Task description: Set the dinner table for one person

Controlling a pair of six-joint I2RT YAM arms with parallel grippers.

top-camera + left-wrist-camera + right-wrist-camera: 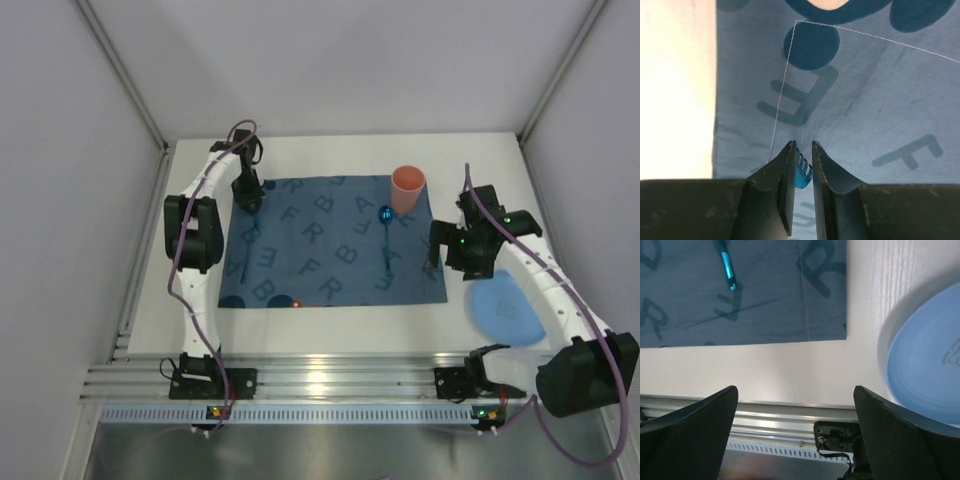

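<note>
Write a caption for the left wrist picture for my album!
The left gripper lets go of a blue utensil over the letter-printed placemat, with the white table beside it.

Cloth placemat (330,250), matte wht tabletop (330,330), glossy plate (505,310)

Table (330,325), a large plain white matte rectangular top, is lying flat and level, being enclosed on three sides by grey walls (60,250) and bordered along its near edge by a metal rail (330,375).
</note>
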